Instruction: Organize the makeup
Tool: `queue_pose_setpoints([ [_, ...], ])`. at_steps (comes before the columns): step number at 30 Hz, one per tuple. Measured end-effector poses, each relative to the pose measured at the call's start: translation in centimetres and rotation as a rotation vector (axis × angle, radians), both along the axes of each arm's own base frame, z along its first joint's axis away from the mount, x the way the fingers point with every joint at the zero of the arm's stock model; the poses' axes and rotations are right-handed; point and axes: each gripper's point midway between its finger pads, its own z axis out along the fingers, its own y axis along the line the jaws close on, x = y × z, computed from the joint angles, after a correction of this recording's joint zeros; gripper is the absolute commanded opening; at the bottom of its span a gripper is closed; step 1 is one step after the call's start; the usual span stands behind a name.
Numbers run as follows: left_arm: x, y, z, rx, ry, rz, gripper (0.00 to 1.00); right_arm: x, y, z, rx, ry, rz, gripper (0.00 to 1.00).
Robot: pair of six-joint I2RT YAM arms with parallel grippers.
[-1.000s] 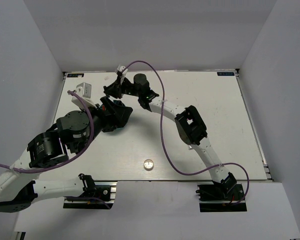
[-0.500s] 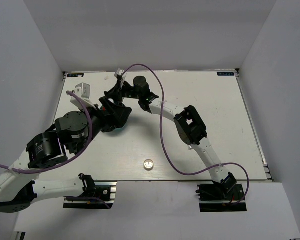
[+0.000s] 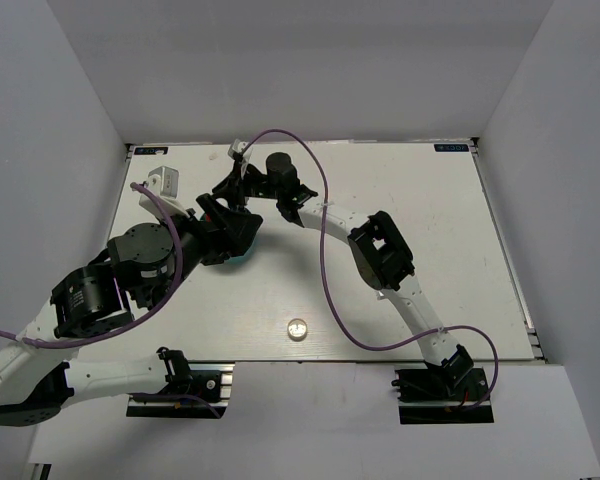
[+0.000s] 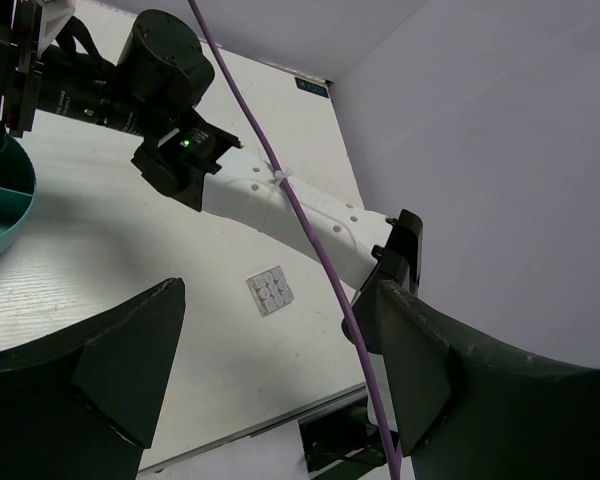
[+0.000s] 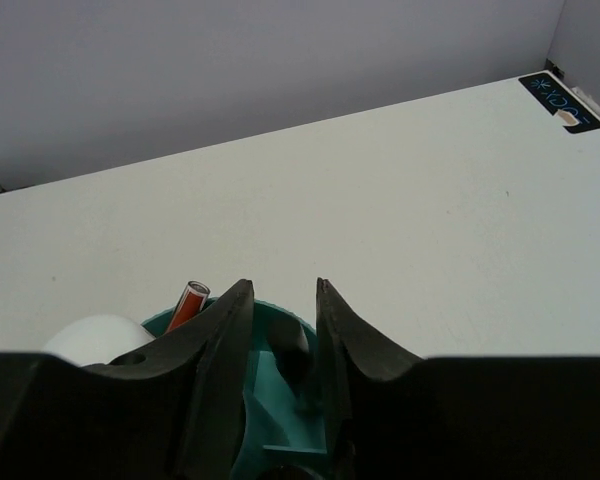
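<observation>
Surface: white tabletop (image 3: pixel 450 230) boxed in by pale grey walls
Top view, arms: left arm (image 3: pixel 145 255) and right arm (image 3: pixel 380 250) both reach toward 10 o'clock and crowd over the teal round divided plastic holder (image 3: pixel 242 256), of which only a sliver shows
Top view, makeup: tiny round clear jar (image 3: pixel 298 327) sits alone at 6 o'clock, near the front edge; other pieces are hidden under the arms
Left wrist view: left gripper (image 4: pixel 280 296) is spread wide and empty; square grey-panned palette (image 4: pixel 270 293) lies flat on the table beyond it, beside the right arm's forearm
Right wrist view: right gripper (image 5: pixel 282 290) has its fingers drawn near together over the holder; a dark shape sits in the gap, and I cannot tell whether it is pinched; thin red pencil (image 5: pixel 189 300) and white rounded bottle top (image 5: pixel 95 340) stand in the holder at 9 to 10 o'clock
Risk, collision: the arms are so close that either one moving could strike the other or tip the holder
Risk, cable: the looping purple cable (image 3: pixel 325 280) could snag
Risk, palette: it is thin and flat, so closing fingers may skid it away
</observation>
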Motion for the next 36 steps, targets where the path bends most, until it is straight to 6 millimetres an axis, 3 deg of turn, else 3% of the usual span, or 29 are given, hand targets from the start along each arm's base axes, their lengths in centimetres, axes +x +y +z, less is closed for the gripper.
queue_pose_setpoints([
  [5, 0.0, 0.0, 0.0, 0.0, 0.0, 0.0, 0.86, -0.1, -0.1, -0.4, -0.011, 0.008, 0.0, 0.45],
  [14, 0.0, -0.1, -0.2, 0.005, 0.002, 0.0, 0.87, 0.2, -0.3, -1.0, -0.026, 0.004, -0.004, 0.46],
  [21, 0.1, -1.0, -0.5, 0.008, 0.002, -0.021, 0.87, 1.8, -2.0, 1.1, -0.025, -0.026, -0.049, 0.47],
  [24, 0.2, -1.7, -0.8, 0.018, 0.002, -0.039, 0.88, 3.1, -4.1, 3.2, -0.032, -0.056, -0.115, 0.49],
  [28, 0.3, -3.5, -1.5, 0.051, 0.01, -0.087, 0.95, 5.7, -7.8, 7.3, -0.032, -0.126, -0.222, 0.6],
  [32, 0.4, -6.5, -3.0, 0.092, 0.033, -0.164, 0.98, 7.4, -12.9, 11.1, -0.076, -0.175, -0.351, 0.8],
  [33, 0.4, -7.4, -3.8, 0.107, 0.045, -0.187, 0.98, 7.7, -14.7, 12.0, -0.104, -0.185, -0.387, 0.88],
  [36, 0.2, -10.4, -8.1, 0.172, 0.105, -0.274, 0.98, 7.1, -18.6, 13.1, -0.189, -0.183, -0.43, 0.89],
])
